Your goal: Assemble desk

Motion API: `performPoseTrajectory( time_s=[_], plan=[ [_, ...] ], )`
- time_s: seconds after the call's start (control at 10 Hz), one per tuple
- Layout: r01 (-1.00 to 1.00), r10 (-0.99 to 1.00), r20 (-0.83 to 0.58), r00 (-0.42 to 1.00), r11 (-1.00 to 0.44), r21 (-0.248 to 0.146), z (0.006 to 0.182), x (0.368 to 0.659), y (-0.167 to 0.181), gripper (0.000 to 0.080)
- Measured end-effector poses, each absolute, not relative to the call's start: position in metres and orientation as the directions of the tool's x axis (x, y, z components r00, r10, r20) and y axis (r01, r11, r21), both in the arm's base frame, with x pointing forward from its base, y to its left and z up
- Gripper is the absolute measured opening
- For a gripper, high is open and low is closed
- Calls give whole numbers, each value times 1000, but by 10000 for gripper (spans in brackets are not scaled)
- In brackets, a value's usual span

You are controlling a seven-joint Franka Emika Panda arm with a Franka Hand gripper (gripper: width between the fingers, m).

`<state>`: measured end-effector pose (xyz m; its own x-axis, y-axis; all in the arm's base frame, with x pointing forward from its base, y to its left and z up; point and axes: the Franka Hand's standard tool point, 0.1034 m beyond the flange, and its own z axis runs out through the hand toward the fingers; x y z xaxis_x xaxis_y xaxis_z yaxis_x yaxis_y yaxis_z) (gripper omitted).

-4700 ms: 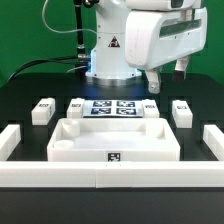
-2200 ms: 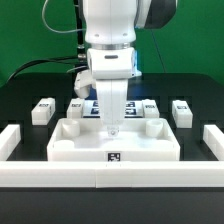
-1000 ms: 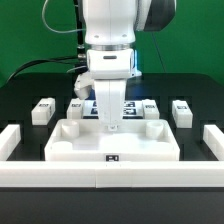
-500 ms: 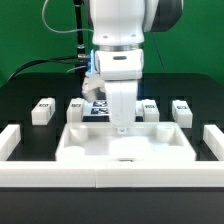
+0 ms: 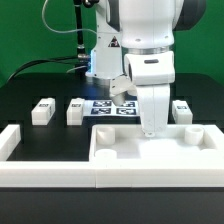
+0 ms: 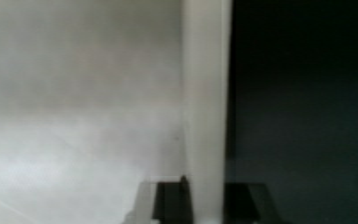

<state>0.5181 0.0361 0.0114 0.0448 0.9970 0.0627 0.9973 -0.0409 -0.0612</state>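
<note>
The desk panel (image 5: pixel 150 152), a large white tray-like plate with a raised rim, lies on the black table at the exterior view's right, running off the frame edge. My gripper (image 5: pixel 152 130) comes straight down on its far rim and is shut on it. In the wrist view the rim (image 6: pixel 204 90) runs between my two dark fingers (image 6: pixel 167 203), with the panel's white floor (image 6: pixel 78 100) on one side and black table on the other. Two white leg posts (image 5: pixel 42 110) (image 5: pixel 75 110) stand at the left, and one (image 5: pixel 183 109) at the right.
The marker board (image 5: pixel 110 107) lies behind the panel at the robot base. A long low white rail (image 5: pixel 50 174) runs along the front, with a side rail running back at the left. Green backdrop and cables stand behind.
The gripper came down, closed on the panel's far rim, and has dragged the panel toward the exterior view's right. The leg posts at the left have not moved.
</note>
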Motion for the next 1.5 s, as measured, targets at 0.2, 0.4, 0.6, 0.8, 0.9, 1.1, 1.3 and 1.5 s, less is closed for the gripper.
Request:
performPoseTrajectory(
  time_s=[0.2, 0.4, 0.6, 0.8, 0.9, 1.1, 1.3, 1.5],
  plan=[
    [998, 997, 64, 39, -35, -55, 11, 518, 35, 57],
    [998, 997, 64, 41, -37, -57, 11, 517, 35, 166],
    [998, 997, 64, 42, -38, -58, 10, 517, 35, 485],
    [998, 997, 64, 42, -38, -58, 10, 517, 34, 595],
    [998, 997, 64, 42, -38, -58, 10, 517, 34, 639],
    [998, 997, 64, 43, -39, -59, 10, 517, 34, 647],
    [998, 997, 64, 43, -39, -59, 10, 517, 34, 649],
    [996, 996, 62, 69, -66, -58, 11, 518, 34, 649]
  ],
)
